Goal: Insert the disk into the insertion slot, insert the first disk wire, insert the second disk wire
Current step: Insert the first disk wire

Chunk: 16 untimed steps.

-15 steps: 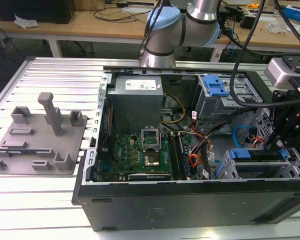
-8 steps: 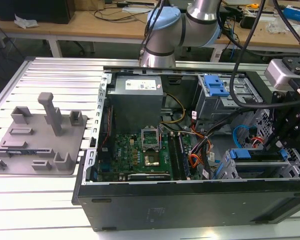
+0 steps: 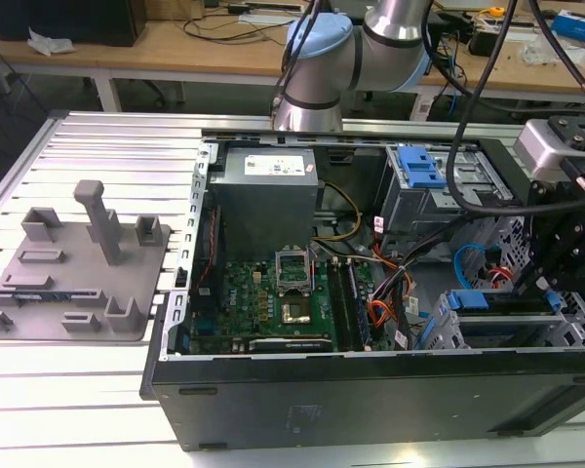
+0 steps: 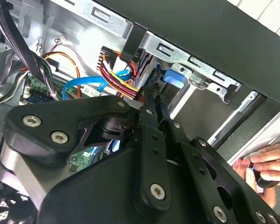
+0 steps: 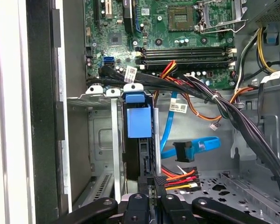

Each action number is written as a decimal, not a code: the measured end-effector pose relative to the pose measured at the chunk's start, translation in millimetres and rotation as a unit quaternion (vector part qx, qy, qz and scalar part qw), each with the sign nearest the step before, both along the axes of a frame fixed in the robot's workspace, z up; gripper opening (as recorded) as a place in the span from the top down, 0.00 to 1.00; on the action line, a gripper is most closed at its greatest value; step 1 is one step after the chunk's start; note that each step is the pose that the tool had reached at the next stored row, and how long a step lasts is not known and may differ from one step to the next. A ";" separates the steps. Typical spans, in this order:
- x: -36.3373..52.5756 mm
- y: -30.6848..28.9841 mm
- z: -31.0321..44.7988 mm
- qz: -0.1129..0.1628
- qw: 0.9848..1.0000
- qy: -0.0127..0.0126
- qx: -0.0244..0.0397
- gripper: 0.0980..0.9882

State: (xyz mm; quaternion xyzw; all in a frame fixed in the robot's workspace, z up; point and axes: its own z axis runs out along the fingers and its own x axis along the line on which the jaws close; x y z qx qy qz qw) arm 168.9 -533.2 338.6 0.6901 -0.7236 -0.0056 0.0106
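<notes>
At the exterior view's left lies a grey fixture plate (image 3: 73, 283). The open computer case (image 3: 273, 400) stands mid-scene. At its right end the disk (image 5: 139, 119) sits in the insertion slot (image 5: 100, 135), and the gripper (image 5: 154, 193) is clenched on it, with a red-and-yellow wire plug (image 5: 157, 179) just beside it.

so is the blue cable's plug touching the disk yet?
Apart. The first wrist view shows the plug loose beside the insertion slot, with bare grey metal between it and the disk.
</notes>
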 end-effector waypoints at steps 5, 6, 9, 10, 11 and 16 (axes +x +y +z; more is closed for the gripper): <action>0.0 -0.2 0.3 0.000 1.000 0.000 0.000 0.85; 0.0 -0.1 3.6 0.000 1.000 0.000 0.000 0.85; 0.0 3.0 20.4 0.000 1.000 0.000 -0.002 0.70; 0.0 4.1 24.8 0.000 1.000 0.000 -0.003 0.70; -0.1 5.7 30.9 0.000 1.000 0.000 -0.004 0.70; 0.0 7.5 35.9 0.000 1.000 0.000 -0.007 0.70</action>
